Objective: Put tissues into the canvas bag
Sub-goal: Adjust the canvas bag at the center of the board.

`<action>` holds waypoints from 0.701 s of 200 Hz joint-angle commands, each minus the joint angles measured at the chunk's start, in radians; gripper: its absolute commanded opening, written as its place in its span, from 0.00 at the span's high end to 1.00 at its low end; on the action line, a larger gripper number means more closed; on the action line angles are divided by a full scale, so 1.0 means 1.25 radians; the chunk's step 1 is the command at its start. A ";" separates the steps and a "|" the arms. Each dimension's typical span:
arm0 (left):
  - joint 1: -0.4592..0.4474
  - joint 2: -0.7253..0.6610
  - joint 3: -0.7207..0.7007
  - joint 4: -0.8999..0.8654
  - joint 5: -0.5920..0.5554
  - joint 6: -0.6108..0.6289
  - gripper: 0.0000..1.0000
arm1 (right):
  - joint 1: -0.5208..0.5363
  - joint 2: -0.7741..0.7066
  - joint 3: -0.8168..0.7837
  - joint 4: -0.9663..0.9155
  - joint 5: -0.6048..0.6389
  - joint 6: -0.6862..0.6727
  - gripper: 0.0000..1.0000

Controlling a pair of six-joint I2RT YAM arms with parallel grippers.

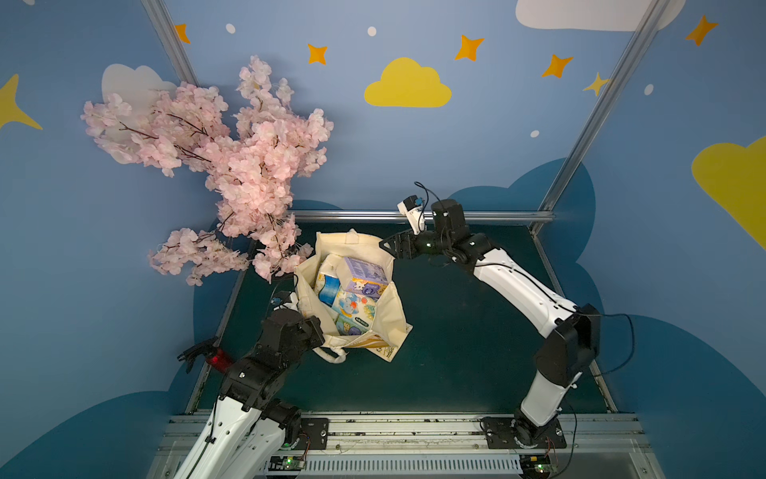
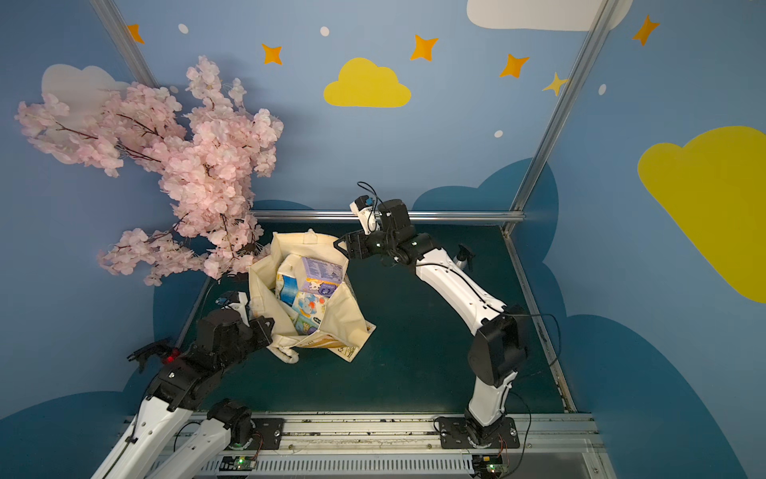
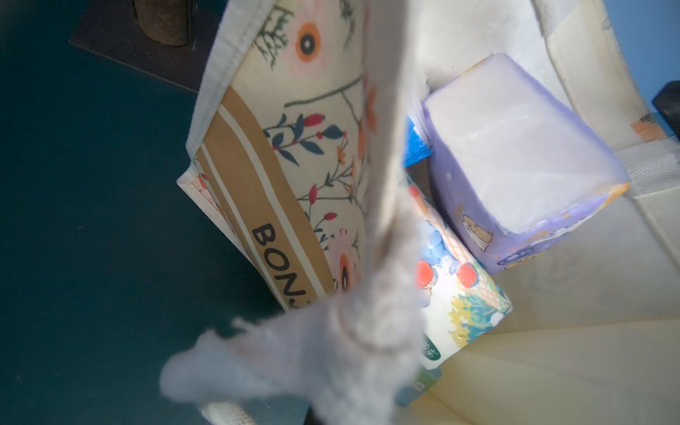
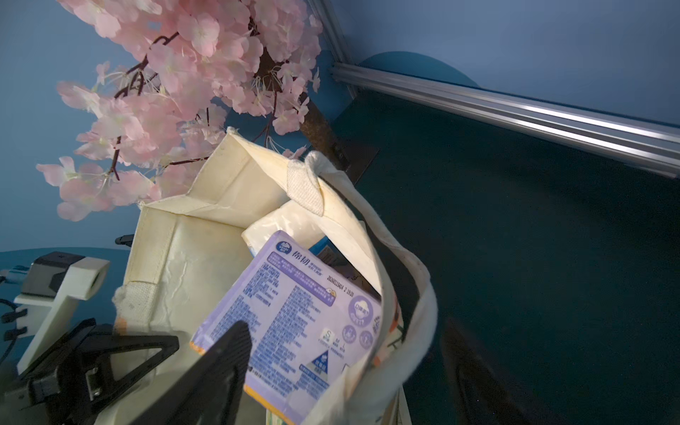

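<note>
The cream canvas bag (image 1: 387,309) (image 2: 346,319) stands open left of the middle of the table in both top views. Several tissue packs lie inside: a purple pack (image 1: 364,271) (image 4: 294,294) on top, a light blue one (image 1: 329,290), and a white cartoon-print one (image 1: 352,309) (image 3: 463,294). My left gripper (image 1: 317,331) sits at the bag's near left rim, shut on the bag; blurred white fabric (image 3: 368,331) hides its jaws. My right gripper (image 1: 383,245) (image 4: 346,331) hangs open over the far right rim, fingers astride the rope handle (image 4: 419,320) and the purple pack.
A pink blossom tree (image 1: 232,166) overhangs the bag's far left side, its trunk base (image 3: 162,22) close behind the bag. A silver spray bottle (image 2: 462,257) stands behind the right arm. An aluminium rail (image 1: 414,215) bounds the far edge.
</note>
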 commanded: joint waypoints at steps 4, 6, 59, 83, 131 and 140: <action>-0.006 -0.006 -0.013 0.026 0.014 0.027 0.96 | 0.002 0.092 0.136 -0.157 -0.061 -0.061 0.19; -0.008 -0.006 -0.013 0.027 0.014 0.027 0.96 | 0.002 0.103 0.151 -0.168 -0.061 -0.066 0.19; -0.006 0.021 -0.007 0.077 0.010 0.031 0.96 | 0.035 0.294 0.419 -0.387 -0.082 -0.172 0.79; -0.005 0.083 0.036 0.095 0.013 0.036 0.96 | 0.029 0.293 0.452 -0.409 -0.035 -0.165 1.00; 0.009 0.291 0.251 0.148 0.016 0.095 0.96 | -0.078 0.225 0.610 -0.403 -0.046 -0.100 1.00; 0.009 0.342 0.306 0.154 0.026 0.112 0.96 | -0.094 0.241 0.669 -0.429 -0.056 -0.092 1.00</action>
